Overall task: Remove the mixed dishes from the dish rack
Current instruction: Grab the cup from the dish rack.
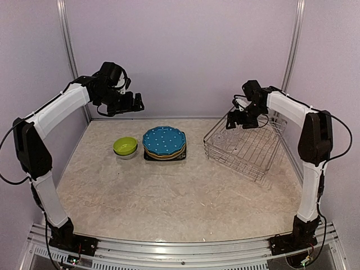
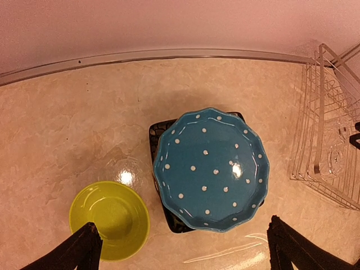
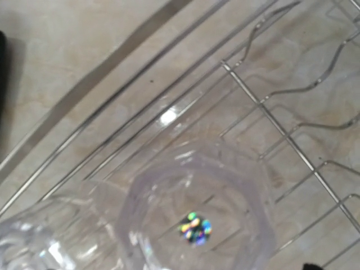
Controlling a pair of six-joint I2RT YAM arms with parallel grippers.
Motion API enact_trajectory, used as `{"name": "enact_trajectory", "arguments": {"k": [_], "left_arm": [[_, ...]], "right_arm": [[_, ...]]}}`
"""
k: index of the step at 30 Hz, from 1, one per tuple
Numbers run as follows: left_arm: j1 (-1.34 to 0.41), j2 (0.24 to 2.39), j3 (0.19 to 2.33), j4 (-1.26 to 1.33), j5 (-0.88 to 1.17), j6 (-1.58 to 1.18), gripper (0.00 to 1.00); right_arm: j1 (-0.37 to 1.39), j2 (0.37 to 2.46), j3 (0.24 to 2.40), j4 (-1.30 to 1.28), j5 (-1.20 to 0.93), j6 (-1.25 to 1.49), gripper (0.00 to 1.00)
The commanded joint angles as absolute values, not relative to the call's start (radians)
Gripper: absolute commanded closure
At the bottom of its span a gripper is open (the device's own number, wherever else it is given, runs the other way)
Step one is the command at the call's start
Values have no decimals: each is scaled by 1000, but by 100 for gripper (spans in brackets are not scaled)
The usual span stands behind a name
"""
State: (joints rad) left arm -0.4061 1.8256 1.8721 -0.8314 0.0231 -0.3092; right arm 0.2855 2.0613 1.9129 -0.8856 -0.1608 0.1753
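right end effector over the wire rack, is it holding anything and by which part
Nothing is held. The right end effector hangs open above a clear faceted glass standing in the silver wire-mesh dish rack, with neither finger touching the glass.

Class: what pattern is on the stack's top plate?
Top plate: blue with white dots, clearest from left wrist.

Open table (image 1: 169,197) nearside, plate stack (image 1: 163,140) centre (bowl (image 1: 125,146) beside), rack wires (image 1: 247,152) around glass (image 3: 194,225).

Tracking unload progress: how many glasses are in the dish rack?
2. One glass sits in the dish rack, low centre in the right wrist view; the second glass is beside it, at lower left. Clear glass is faint; more may be hidden.
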Motion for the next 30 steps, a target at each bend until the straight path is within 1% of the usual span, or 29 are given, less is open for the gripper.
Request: {"name": "enact_trajectory", "arguments": {"k": [1,11,18,24,30], "left_arm": [[-399,1802,1853,-828,39,-310,1],[-394,1814,1835,-828,45,-313,1],[-393,1827,1836,-835,44,-306,1],[-390,1827,1836,-838,38,-299,1],[-387,1828,1841,-831,43,-299,1]], "right_arm": [[307,2116,1950,-920,-103,155,9],[320,2176,1948,-885,-29,167,12],[320,2221,1986,-851,-43,162,16],[320,2249,2022,-860,-52,151,26],[320,2223,2021,-877,-51,149,41]]}}
